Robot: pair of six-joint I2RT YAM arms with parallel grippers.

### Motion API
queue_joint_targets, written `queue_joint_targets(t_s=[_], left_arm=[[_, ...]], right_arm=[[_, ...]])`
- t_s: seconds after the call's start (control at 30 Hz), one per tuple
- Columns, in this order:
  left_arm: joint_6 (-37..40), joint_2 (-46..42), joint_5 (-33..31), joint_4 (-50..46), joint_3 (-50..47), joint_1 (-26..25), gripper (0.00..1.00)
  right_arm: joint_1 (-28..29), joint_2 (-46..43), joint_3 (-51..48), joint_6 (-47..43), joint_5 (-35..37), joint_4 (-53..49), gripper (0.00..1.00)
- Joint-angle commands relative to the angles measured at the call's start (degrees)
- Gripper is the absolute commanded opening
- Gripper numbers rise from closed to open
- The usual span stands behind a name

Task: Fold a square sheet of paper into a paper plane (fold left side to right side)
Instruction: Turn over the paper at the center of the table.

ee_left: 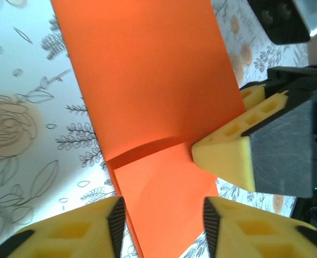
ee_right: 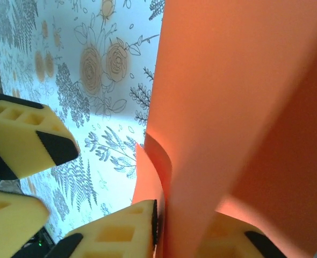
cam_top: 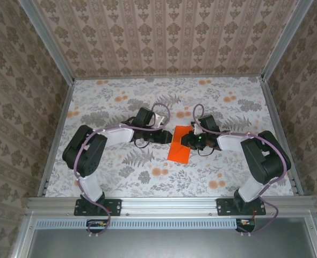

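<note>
The table [cam_top: 121, 177] carries a white cover printed with grey ferns and small pale-orange flowers [cam_top: 159, 172]. It is closed in on 3 sides by walls [cam_top: 164, 37] papered in a beige damask pattern, and aluminium rails [cam_top: 169, 202] run along its edges. The 2 arms reach inward from the near edge and meet at the middle of the table. The square sheet of paper [cam_top: 179, 148], bright solid orange, lies there between them, creased to a narrower shape with at least 2 layers; the left wrist view shows one layer's edge crossing the sheet with a shadow line beneath it. The left fingers [ee_left: 72, 236] stand parted, one on each side of the sheet's near end, and grip nothing; whether their pads touch the paper's edges cannot be told. The right fingers [ee_right: 115, 236] are closing on the sheet's right edge, with the paper between the 2 yellow pads but not yet pinched. Just beside those fingers the paper lifts off the table and curls upward. In the left wrist view, the right fingers are still a little apart around the paper's edge.
</note>
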Motion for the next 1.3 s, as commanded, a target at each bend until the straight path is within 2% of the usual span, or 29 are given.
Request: queue_joint_targets(t_s=[0.0,0.17,0.37,0.4,0.5,0.77,1.07,1.27], left_arm=[[-1.12,-5.14,0.33,2.79,-2.19,2.17,0.54],[-3.36,-11.88,0.51,4.89,-5.64,5.42,0.7],[-8.5,-21.89,2.29,13.5,-11.46,9.62,0.9],[-9.3,-23.53,2.76,15.01,-12.27,11.59,0.93],[-10.43,-27.53,5.29,17.56,-13.2,13.27,0.98],[-15.47,-30.7,16.38,29.12,-10.55,12.73,0.99],[-13.23,-28.51,17.74,26.64,-5.25,7.8,0.96],[-13.73,-27.92,19.33,29.69,-4.25,6.51,0.87]], right_arm=[[-0.3,-2.72,1.87,-2.18,-0.56,1.35,0.1],[-2.07,-6.92,2.66,-5.51,-2.51,2.22,0.03],[-3.89,-14.39,4.9,-13.25,-6.97,1.64,0.06],[-4.03,-16.29,5.32,-14.69,-7.79,1.6,0.06],[-4.19,-19.75,6.93,-17.76,-10.54,1.36,0.07],[-3.08,-22.14,14.15,-18.57,-19.79,3.39,0.06],[0.73,-20.64,20.32,-17.95,-23.12,3.85,0.05],[1.54,-19.79,21.21,-16.93,-23.5,4.11,0.05]])
